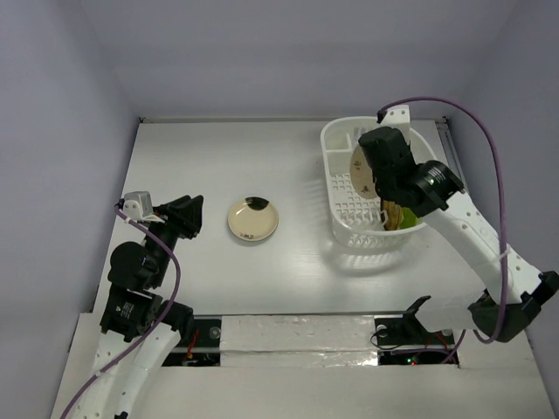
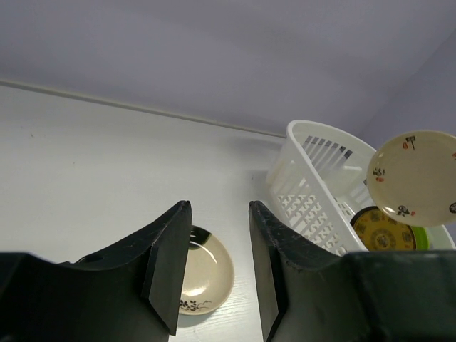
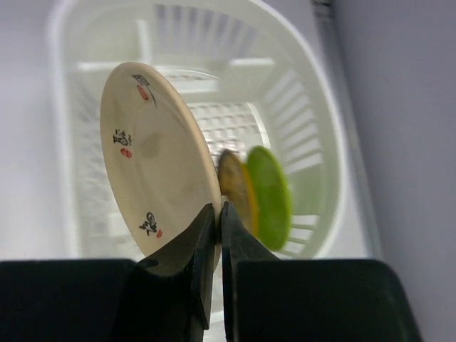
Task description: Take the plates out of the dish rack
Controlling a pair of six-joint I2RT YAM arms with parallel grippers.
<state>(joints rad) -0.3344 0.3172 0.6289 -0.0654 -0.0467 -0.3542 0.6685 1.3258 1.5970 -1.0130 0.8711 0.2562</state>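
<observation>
Our right pincer (image 3: 216, 214) pinches the rim of a cream plate (image 3: 153, 171) over the dish rack (image 1: 358, 236), far right. A yellow plate (image 3: 231, 185) and a green plate (image 3: 271, 196) stand inside. Our left pincer (image 2: 219, 214) is open and empty near a second plate (image 1: 252, 219) on the tabletop (image 1: 192, 166).

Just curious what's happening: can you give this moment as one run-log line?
right gripper: shut on cream plate over dish rack | rack: amber plate, green plate standing | left gripper: open, empty | table: beige plate
</observation>
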